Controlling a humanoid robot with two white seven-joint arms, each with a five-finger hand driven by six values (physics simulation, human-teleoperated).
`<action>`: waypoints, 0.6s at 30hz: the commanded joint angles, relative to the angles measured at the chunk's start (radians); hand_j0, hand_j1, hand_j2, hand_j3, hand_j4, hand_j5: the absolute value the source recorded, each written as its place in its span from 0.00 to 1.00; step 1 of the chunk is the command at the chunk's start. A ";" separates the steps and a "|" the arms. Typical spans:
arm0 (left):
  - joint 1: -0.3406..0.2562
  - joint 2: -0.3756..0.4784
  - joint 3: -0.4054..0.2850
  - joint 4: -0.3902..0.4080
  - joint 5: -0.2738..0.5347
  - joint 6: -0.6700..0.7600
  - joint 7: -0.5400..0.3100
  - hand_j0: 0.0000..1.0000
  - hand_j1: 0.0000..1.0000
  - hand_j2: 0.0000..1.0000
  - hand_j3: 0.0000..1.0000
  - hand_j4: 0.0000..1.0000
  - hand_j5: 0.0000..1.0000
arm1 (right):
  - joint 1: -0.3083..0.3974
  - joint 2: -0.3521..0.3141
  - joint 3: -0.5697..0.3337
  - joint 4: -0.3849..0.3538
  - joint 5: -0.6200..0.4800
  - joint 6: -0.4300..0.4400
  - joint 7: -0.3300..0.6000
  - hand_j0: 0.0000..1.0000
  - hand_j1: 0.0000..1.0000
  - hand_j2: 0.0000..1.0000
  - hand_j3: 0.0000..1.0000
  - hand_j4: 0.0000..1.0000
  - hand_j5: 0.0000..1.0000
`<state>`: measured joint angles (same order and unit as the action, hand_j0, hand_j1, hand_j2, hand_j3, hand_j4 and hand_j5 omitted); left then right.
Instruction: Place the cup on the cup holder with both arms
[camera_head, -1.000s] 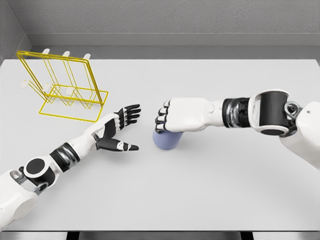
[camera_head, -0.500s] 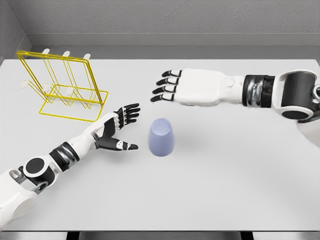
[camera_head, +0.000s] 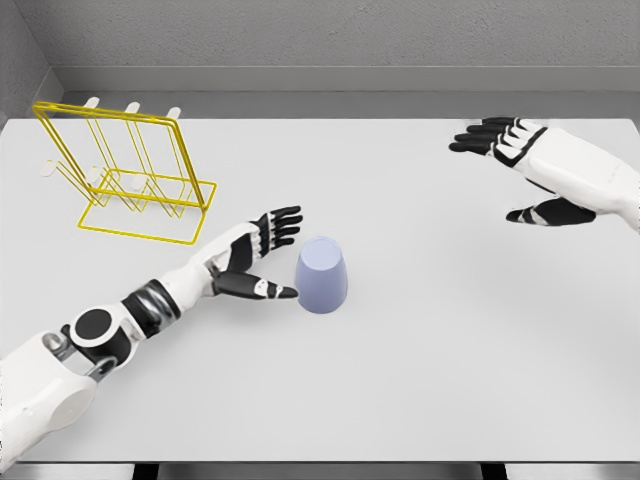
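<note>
Change since earlier: right hand (camera_head: 555, 175) has pulled away from the middle of the table to the far right, and the left hand (camera_head: 255, 258) has slid closer to the cup (camera_head: 322, 277), which has kept its place.
Cup: pale lavender-blue, standing upside down on the table (camera_head: 430, 350) near the centre, wider rim down, narrower base up.
Left hand: fingers spread and relaxed, grasping nothing; palm turned toward the cup, thumb tip just beside the cup's lower left side, the other fingers reaching toward its upper left. Whether the thumb touches the cup cannot be told.
Left arm: enters from the lower left corner and stretches diagonally across the table toward the cup.
Right hand: released, fingers extended and spread, thumb apart below them; holding nothing, well apart from the cup, near the right edge of the view.
Cup holder (camera_head: 120, 175): yellow wire rack with white-tipped pegs, standing at the far left of the table, well apart from the cup and both hands.
Table: plain white surface, grey wall behind it.
</note>
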<state>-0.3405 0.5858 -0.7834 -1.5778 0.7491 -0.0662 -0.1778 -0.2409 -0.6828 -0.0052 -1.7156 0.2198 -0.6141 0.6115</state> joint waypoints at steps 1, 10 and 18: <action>0.000 -0.017 -0.004 -0.002 0.001 0.014 0.000 1.00 1.00 1.00 1.00 1.00 1.00 | 0.000 0.019 -0.016 0.057 -0.031 0.003 -0.001 1.00 1.00 1.00 1.00 1.00 1.00; -0.020 -0.047 -0.040 0.002 0.001 0.017 0.001 1.00 1.00 1.00 1.00 1.00 1.00 | 0.028 0.037 -0.076 0.062 -0.030 0.003 -0.001 1.00 1.00 1.00 1.00 1.00 1.00; -0.029 -0.077 -0.054 0.022 -0.007 0.048 0.001 1.00 1.00 1.00 1.00 1.00 1.00 | 0.029 0.040 -0.075 0.063 -0.030 0.003 -0.001 1.00 1.00 1.00 1.00 1.00 1.00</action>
<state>-0.3697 0.5193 -0.8356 -1.5622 0.7435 -0.0356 -0.1763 -0.2117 -0.6429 -0.0796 -1.6525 0.1975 -0.6139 0.6114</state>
